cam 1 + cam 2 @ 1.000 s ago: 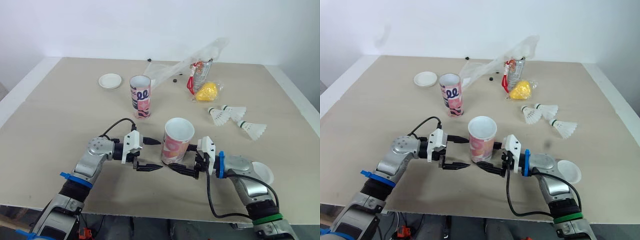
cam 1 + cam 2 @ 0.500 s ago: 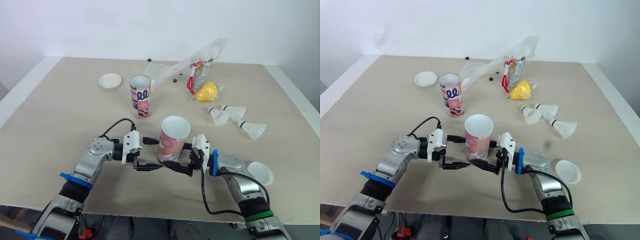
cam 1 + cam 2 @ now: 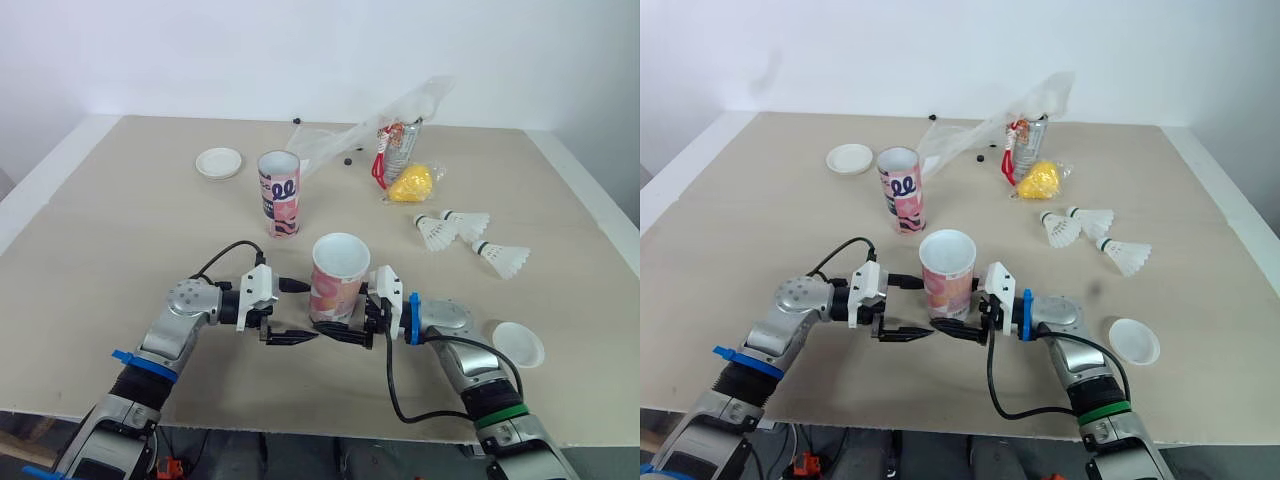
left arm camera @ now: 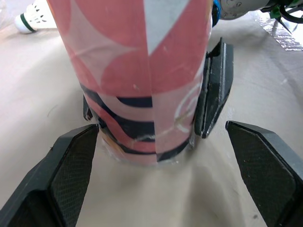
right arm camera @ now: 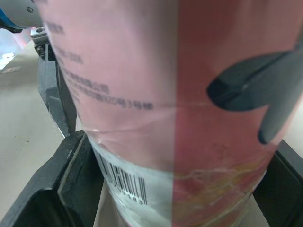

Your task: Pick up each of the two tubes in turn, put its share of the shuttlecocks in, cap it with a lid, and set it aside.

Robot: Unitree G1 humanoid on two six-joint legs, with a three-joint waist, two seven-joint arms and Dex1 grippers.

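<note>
You are seeing the near tube (image 3: pixel 337 280) standing at the front middle of the surface (image 3: pixel 120 230), its top being cut off in both wrist views and its foot hiding behind black fingers in the head views. Your right pincer (image 3: pixel 346 319) is pinching that tube low on its wall. Your left pincer (image 3: pixel 308 310) is hanging spread wide just beside it, one fingertip (image 4: pixel 87 139) sitting so close that you cannot tell whether it is touching.

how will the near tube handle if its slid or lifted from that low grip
Probably tippy: the near tube is tall, and the right gripper holds it only at its base. Likely light, since nothing shows at its open mouth. Its wrap looks glossy, so it may slip.
</note>
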